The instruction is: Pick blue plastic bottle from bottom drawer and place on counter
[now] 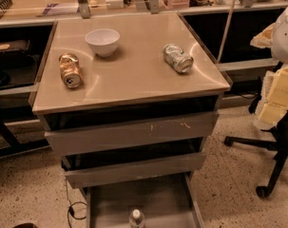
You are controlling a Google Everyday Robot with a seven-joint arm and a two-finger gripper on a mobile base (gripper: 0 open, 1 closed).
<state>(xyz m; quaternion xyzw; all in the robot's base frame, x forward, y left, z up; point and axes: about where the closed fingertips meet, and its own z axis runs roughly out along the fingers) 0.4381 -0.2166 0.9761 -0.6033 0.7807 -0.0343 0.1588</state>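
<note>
The blue plastic bottle (136, 218) stands upright in the open bottom drawer (158, 198), near its front at the lower edge of the view; only its white cap and upper part show. The counter (134, 75) is the glossy beige top of the cabinet above it. My gripper is in view at the right edge. A white rounded shape (287, 30) at the right edge may be part of my arm, well above and to the right of the drawer.
On the counter lie a gold can (70, 70) at left and a crushed silver can (177, 58) at right, with a white bowl (102, 41) at the back. An office chair (276, 165) stands right. A cable (73, 208) lies left.
</note>
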